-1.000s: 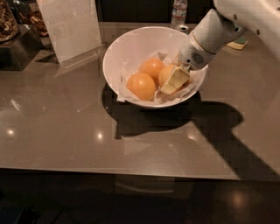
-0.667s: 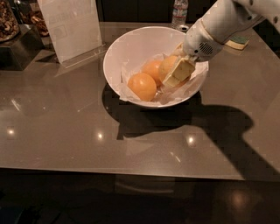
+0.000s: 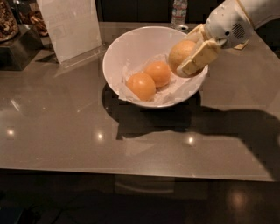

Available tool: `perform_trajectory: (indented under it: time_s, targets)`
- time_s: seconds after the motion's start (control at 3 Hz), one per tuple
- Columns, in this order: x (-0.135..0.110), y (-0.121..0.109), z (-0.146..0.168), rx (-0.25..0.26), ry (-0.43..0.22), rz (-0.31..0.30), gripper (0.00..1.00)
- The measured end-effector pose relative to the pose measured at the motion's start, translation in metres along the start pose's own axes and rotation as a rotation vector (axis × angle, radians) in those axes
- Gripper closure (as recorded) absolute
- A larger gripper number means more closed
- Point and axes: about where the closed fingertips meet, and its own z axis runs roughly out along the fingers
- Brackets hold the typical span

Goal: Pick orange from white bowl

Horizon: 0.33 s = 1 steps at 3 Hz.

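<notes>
Grey table carries the white bowl, with a sign stand and bottle behind. The gripper clamps the orange above the bowl's right rim; 2 darker oranges lie inside.

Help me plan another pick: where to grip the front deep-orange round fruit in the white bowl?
Front fruit: likely across its middle, from above; round, top exposed, white bowl wall close. The gripper holds the pale orange above the right rim.
</notes>
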Motion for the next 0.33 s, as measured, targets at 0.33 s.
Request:
perform_trajectory:
  time_s: [0.33]
  targets:
    - [-0.0038, 0.0168, -0.0250, 0.002, -0.088, -0.022, 1.00]
